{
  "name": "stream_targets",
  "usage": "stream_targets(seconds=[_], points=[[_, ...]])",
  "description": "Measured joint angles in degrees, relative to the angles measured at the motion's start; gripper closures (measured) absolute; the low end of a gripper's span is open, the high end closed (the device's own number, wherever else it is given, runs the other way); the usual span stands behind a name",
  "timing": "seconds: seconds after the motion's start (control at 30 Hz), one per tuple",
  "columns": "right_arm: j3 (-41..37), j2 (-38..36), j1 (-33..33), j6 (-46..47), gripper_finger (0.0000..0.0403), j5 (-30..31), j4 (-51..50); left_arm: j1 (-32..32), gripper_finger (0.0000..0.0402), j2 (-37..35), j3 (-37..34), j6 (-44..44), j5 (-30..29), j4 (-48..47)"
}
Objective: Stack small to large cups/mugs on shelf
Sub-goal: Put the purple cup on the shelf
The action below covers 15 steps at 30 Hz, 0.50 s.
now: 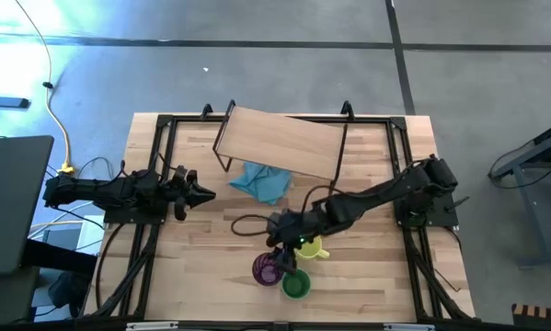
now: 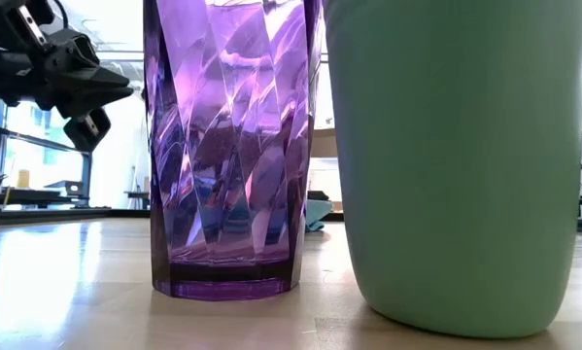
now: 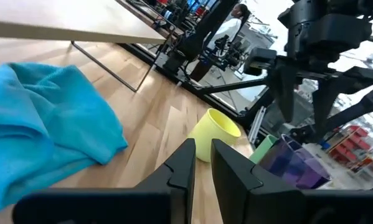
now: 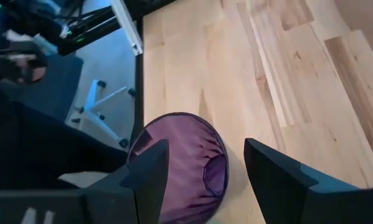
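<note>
While the left gripper (image 1: 200, 192) waits at the left side of the table (image 1: 367, 285), raised off the wood with its two fingers (image 3: 185, 171) drawn close so only a narrow slit shows between them, the right gripper (image 1: 280, 250) reaches in from the right and hangs over the group of cups near the front edge. Its fingers (image 4: 150, 171) are spread wide and hold nothing; the right wrist view looks down at a slant between them into the open mouth of the purple tumbler (image 4: 185, 165), which stands upright on the table below.

From above, the purple tumbler (image 1: 267, 269) stands at the near middle of the table, with the green cup (image 1: 296, 285) just beside it to the right and slightly nearer the front edge. The yellow mug (image 1: 312, 247) sits just behind those two, a little to the right, partly under the right arm. In the low view the tumbler (image 2: 230, 146) and the green cup (image 2: 456, 165) stand upright side by side with a thin gap between them. The left wrist view shows the yellow mug (image 3: 215, 134) upright, with the green cup (image 3: 263, 149) and the tumbler (image 3: 295, 165) beyond it under the right gripper (image 3: 304, 115).

The shelf (image 1: 280, 141) stands at the far middle of the table, turned slightly askew, with nothing on its board. A crumpled blue cloth (image 1: 261, 180) lies on the table at the shelf's near edge, partly under it, well apart from the cups.
</note>
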Motion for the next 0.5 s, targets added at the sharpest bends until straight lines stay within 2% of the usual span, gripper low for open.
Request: stream_targets(seconds=[0.27,0.5], points=[[0.3,1.2,1.7,4.2,0.0204,7.7,-2.2,0.0,0.036,0.0,0.0,1.6,0.0,0.0],[0.3,1.2,2.3,4.4,0.0204,9.0,-4.9,0.0,0.036,0.0,0.0,1.6,0.1,0.0]])
